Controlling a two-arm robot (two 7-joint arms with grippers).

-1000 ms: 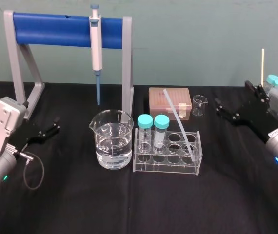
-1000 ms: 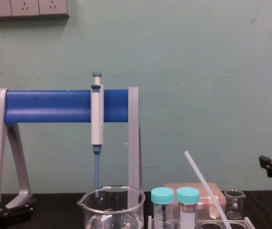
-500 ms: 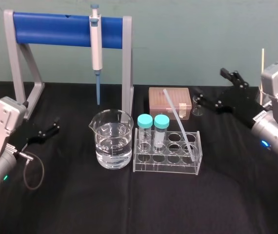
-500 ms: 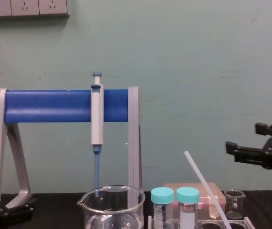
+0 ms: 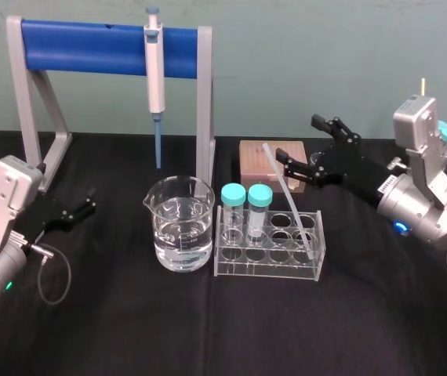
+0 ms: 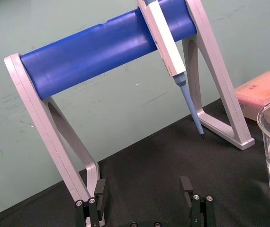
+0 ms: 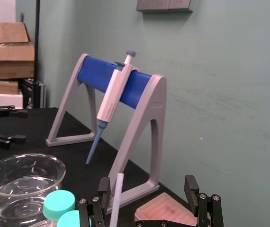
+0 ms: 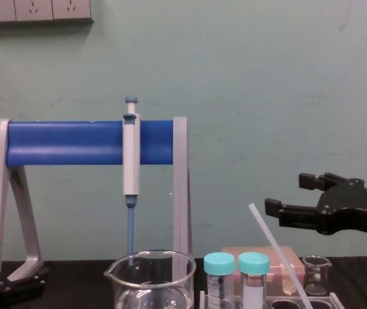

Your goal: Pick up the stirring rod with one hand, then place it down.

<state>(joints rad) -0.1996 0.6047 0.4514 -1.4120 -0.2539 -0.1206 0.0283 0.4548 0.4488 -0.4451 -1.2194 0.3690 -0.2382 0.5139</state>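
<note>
My left gripper [image 5: 89, 204] sits low over the black table [image 5: 129, 329] at the far left, fingers spread with nothing between them; right of the glass beaker [image 5: 180, 223] of water, the stirring rod [image 5: 288, 200], thin, straight and translucent white, leans in the clear plastic rack [image 5: 267, 266]; my right gripper [image 5: 297, 138] hangs raised, stretched level toward the rod's upper end, jointed black fingers parted, not touching it.
</note>
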